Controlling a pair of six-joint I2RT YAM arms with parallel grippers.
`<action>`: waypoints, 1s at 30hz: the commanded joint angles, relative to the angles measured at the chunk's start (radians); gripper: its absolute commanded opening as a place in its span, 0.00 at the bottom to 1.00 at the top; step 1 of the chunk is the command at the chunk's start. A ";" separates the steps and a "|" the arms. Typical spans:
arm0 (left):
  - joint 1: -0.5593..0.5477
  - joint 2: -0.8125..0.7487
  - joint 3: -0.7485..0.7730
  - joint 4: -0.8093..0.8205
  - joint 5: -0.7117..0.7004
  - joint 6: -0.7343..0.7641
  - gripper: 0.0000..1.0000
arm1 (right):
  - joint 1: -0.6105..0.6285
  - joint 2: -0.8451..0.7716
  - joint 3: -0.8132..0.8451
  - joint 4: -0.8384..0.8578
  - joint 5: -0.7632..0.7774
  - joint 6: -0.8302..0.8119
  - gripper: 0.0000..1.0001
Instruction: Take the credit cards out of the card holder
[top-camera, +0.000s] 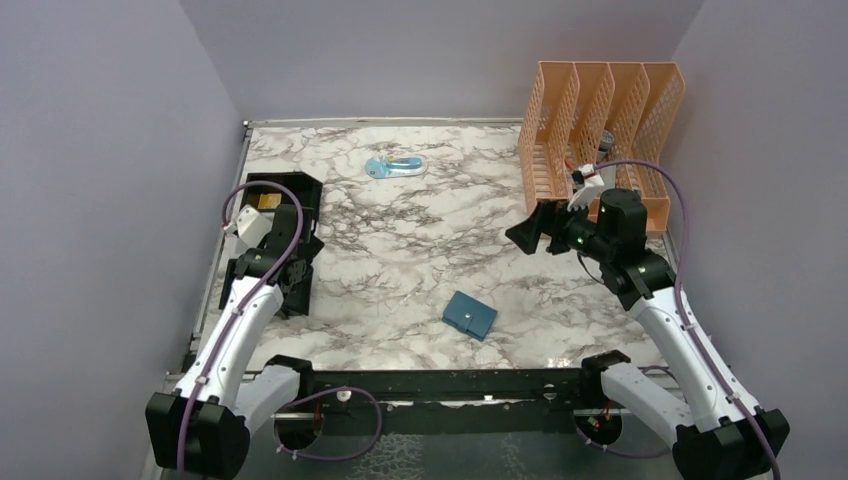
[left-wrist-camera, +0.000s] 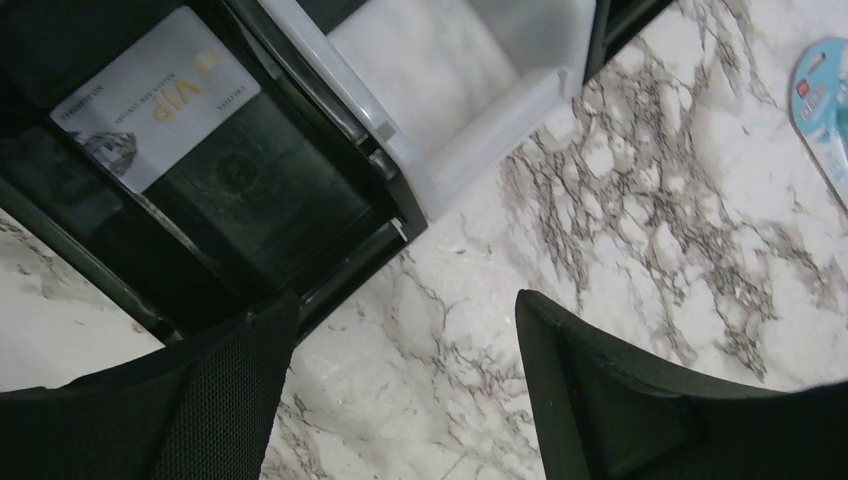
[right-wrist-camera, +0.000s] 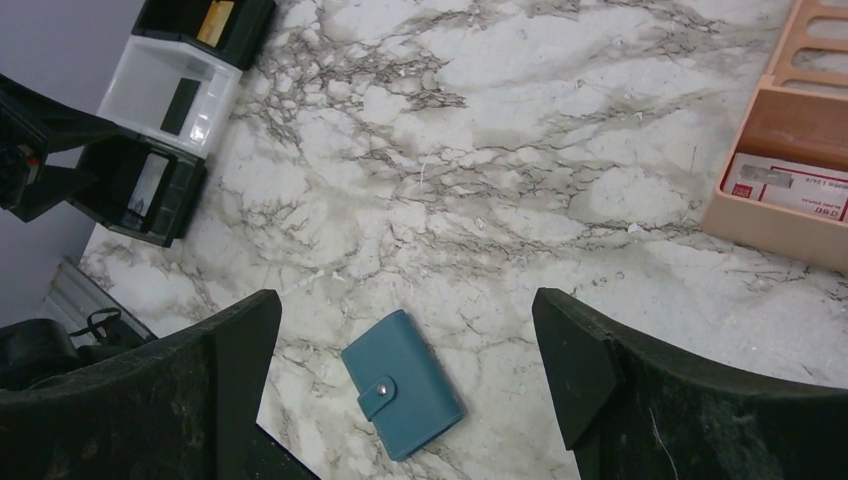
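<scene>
We are looking at a glossy, grey-veined marble table (top-camera: 400, 250). The flat, squarish teal holder (top-camera: 469, 315), snapped closed, is lying near 5 o'clock. Our left gripper (left-wrist-camera: 405, 310) is hovering, fingers spread and empty, at the boxy tray's (top-camera: 300, 185) edge at 9 o'clock. Our right gripper (right-wrist-camera: 407, 300), likewise splayed, is hanging beyond the holder, to its right. A latticed orange rack (top-camera: 600, 120) is standing at 2 o'clock.

card holder (right-wrist-camera: 408, 392): matt, smooth leather-look | table (top-camera: 400, 260): smooth marble-pattern surface | rack (top-camera: 548, 140): plastic lattice, matt

Open tabletop (top-camera: 420, 260) rings the card holder (top-camera: 469, 315); tray (top-camera: 305, 195) and rack (top-camera: 560, 130) stand well apart.
</scene>
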 joint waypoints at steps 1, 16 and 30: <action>0.030 0.063 0.015 -0.015 -0.125 -0.034 0.81 | -0.008 0.013 0.011 -0.049 0.040 0.002 0.99; 0.189 0.292 0.061 0.156 -0.017 0.038 0.73 | -0.008 -0.015 0.004 -0.084 0.038 0.028 0.99; 0.225 0.326 0.029 0.206 -0.008 0.070 0.60 | -0.008 0.012 0.001 -0.102 0.044 0.038 1.00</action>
